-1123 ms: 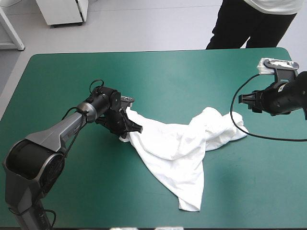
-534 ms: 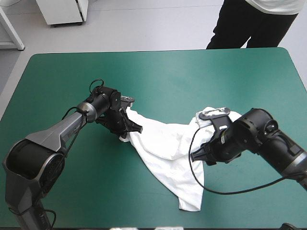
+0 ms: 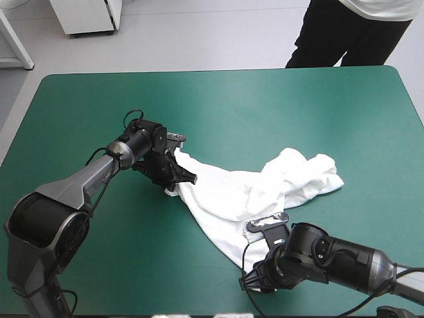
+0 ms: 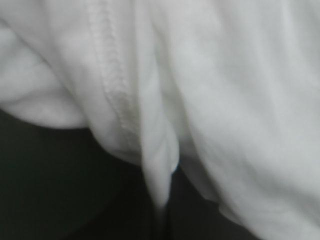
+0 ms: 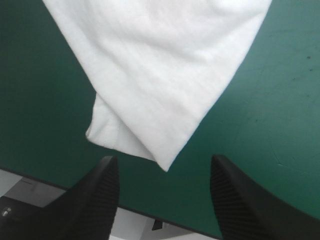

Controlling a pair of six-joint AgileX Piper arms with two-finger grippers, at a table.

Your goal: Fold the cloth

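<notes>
We are holding our right gripper (image 5: 162, 161), fingers spread apart, just short of the T-shirt's (image 5: 160, 75) near corner; we should be straddling that tip squarely before pinching. Our left gripper (image 3: 176, 180) is clamping the opposite end, the T-shirt lying rumpled across the teal-green cover's (image 3: 265, 106) middle.

Lab-like workroom: teal-green table (image 3: 265, 99), bare grey floor (image 3: 199, 40), white cabinet (image 3: 86, 16)

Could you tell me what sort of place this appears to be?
Probably a robotics lab bench: a teal-green table, a white T-shirt, the left end effector shut on it, the right end effector open.
</notes>
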